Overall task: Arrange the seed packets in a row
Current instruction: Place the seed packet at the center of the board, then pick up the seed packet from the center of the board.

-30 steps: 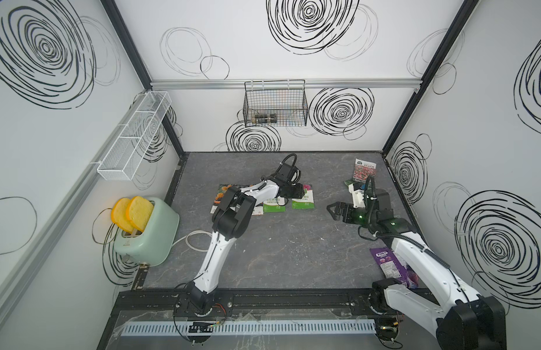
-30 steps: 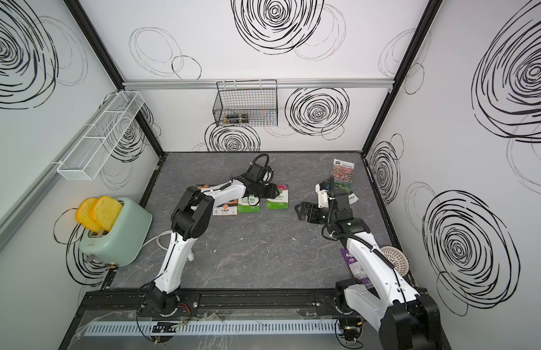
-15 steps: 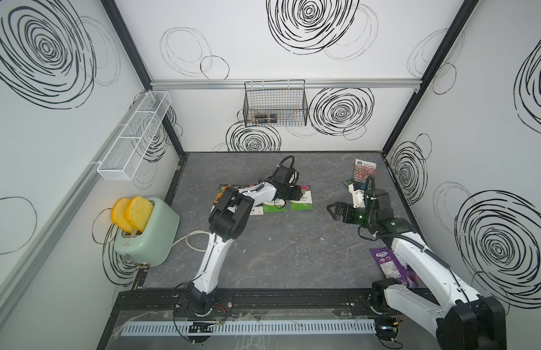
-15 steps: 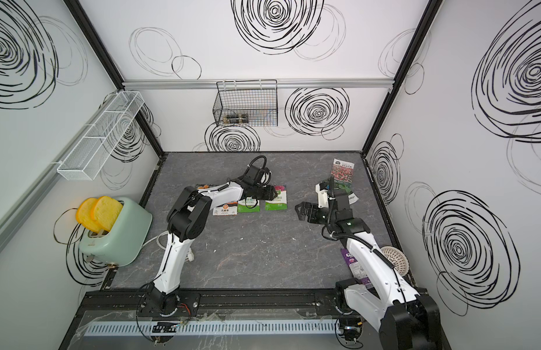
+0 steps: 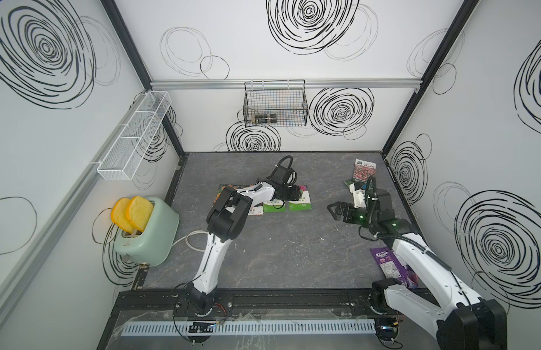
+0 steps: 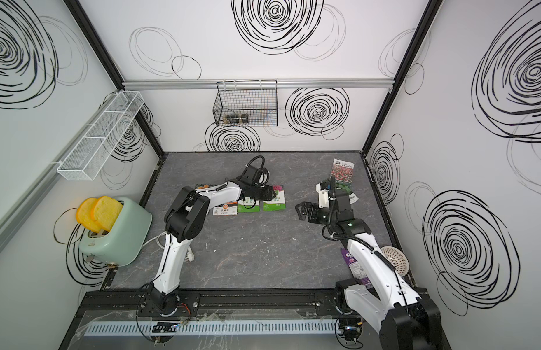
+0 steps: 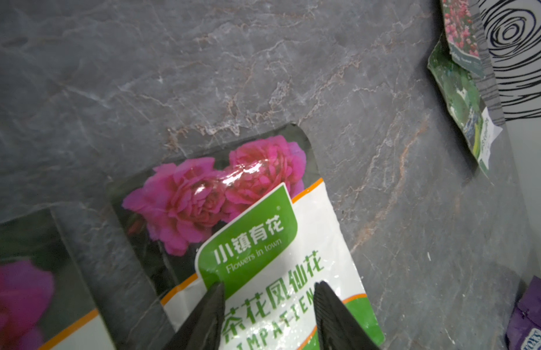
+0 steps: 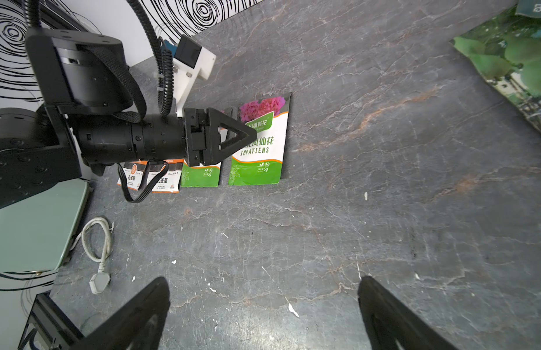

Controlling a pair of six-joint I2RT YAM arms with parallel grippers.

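Change: since a second ago the left arm's elbow has been shifted slightly; the pink-flower packet beneath its fingers has slid slightly left; the other packets and the right arm are seen unmoved.
Left gripper: fingers parted, nothing gripped. The pink-flower packet lies flat beneath the tips.
Row: four packets are laid side by side. Just beside the left fingers lies a second pink-flower packet, then two orange-flower packets.
Right gripper: fingers spread wide, empty, hung over bare table.
Outstanding: the green-fruit packet and flower-field packet lie touching each other, well apart from both sets of fingers.
Meaning: the fourth placement is judged released. Two fetches remain.
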